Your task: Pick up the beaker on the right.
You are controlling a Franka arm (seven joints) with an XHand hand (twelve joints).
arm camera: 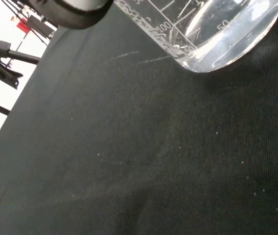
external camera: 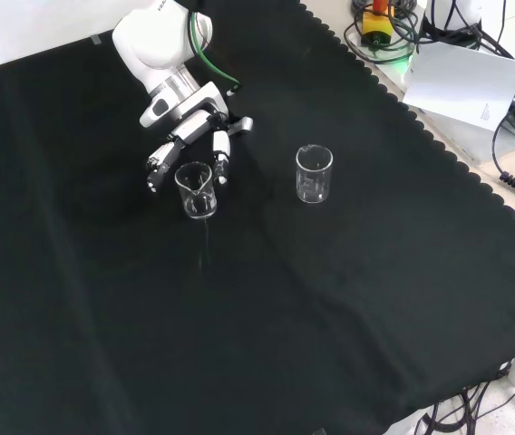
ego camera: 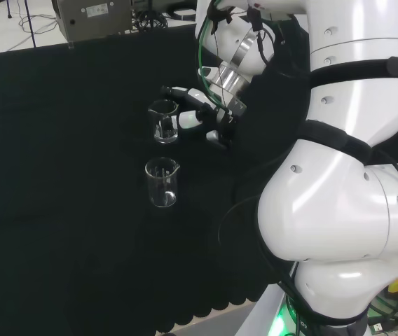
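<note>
The hand (external camera: 189, 136) was seen lowered to the black cloth (external camera: 330, 299) in the front view, its fingers (external camera: 222, 145) spread and only slightly bent around the far side of one clear beaker (external camera: 195, 189). The fingers stood just beside the glass; contact could not be made out, and nothing was grasped. In the head view the same beaker (ego camera: 164, 121) was the farther of two, with the hand (ego camera: 206, 112) at its right. A second beaker (external camera: 314, 173) was stood upright well apart, to the right in the front view. Both appeared empty. In the wrist view the beaker's upper part was cut off, its base resting on the cloth.
</note>
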